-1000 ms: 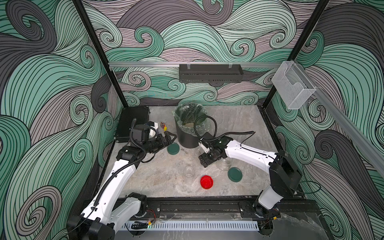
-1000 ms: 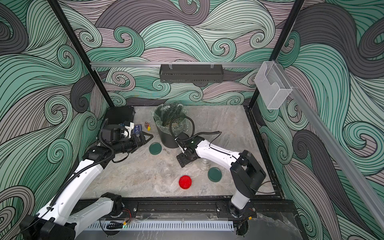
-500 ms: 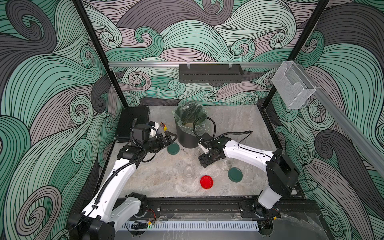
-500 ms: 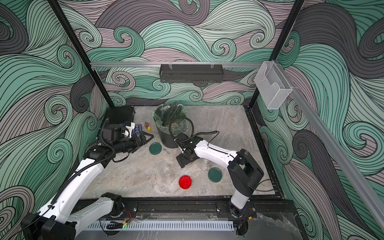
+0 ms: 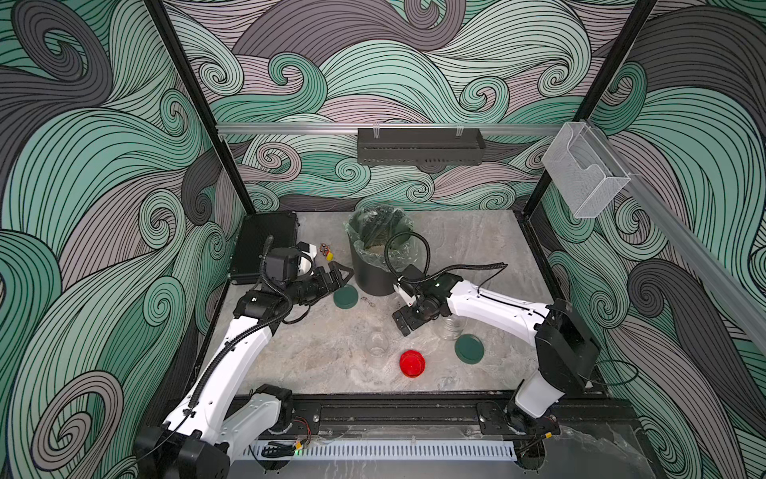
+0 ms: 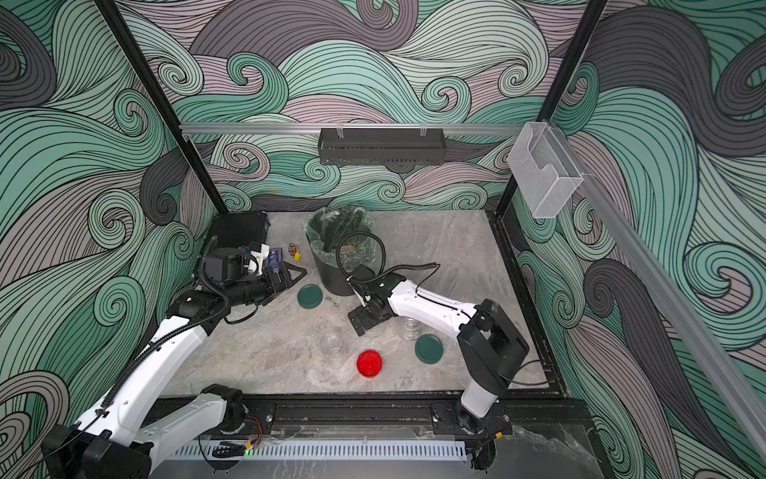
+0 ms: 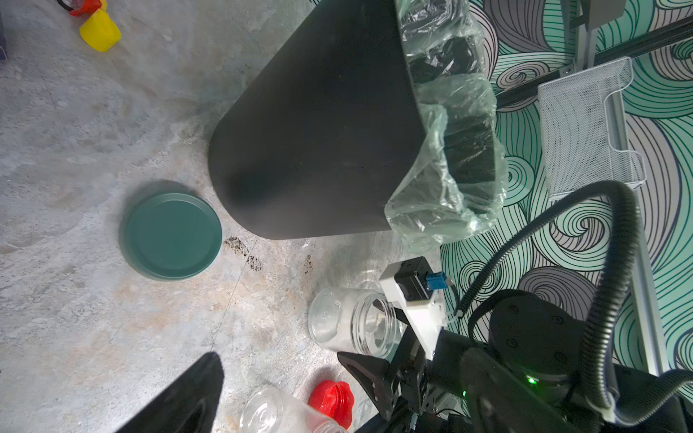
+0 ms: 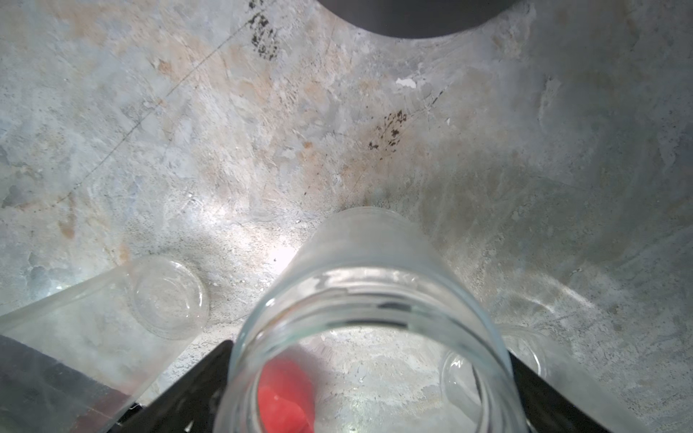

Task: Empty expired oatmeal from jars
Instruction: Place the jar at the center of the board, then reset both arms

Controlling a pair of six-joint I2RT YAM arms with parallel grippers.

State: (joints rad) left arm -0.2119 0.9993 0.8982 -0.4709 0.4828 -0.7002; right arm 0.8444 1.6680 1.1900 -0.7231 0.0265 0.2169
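Note:
Three clear jars stand without lids, with no oatmeal showing in them. One jar (image 8: 367, 300) (image 7: 348, 326) stands on the table between the fingers (image 8: 198, 378) of my right gripper (image 5: 404, 321), which is open around it. A small jar (image 5: 376, 343) (image 8: 165, 296) stands beside it. The third jar (image 5: 451, 327) shows under the right forearm. Pale oatmeal (image 5: 375, 249) lies in the lined black bin (image 5: 373, 278). The red lid (image 5: 412, 363) and two green lids (image 5: 345, 297) (image 5: 469, 348) lie loose. My left gripper (image 5: 343, 275) is open and holds nothing, left of the bin.
A black case (image 5: 263, 244) lies at the back left. Small yellow and red items (image 5: 327, 252) sit next to it. Dark crumbs (image 8: 264, 35) mark the table near the bin's foot. A black shelf (image 5: 420, 147) and a clear holder (image 5: 582, 174) hang on the walls.
The right arm's elbow has shifted slightly. Its gripper stays over the same jar. The left arm has not moved.

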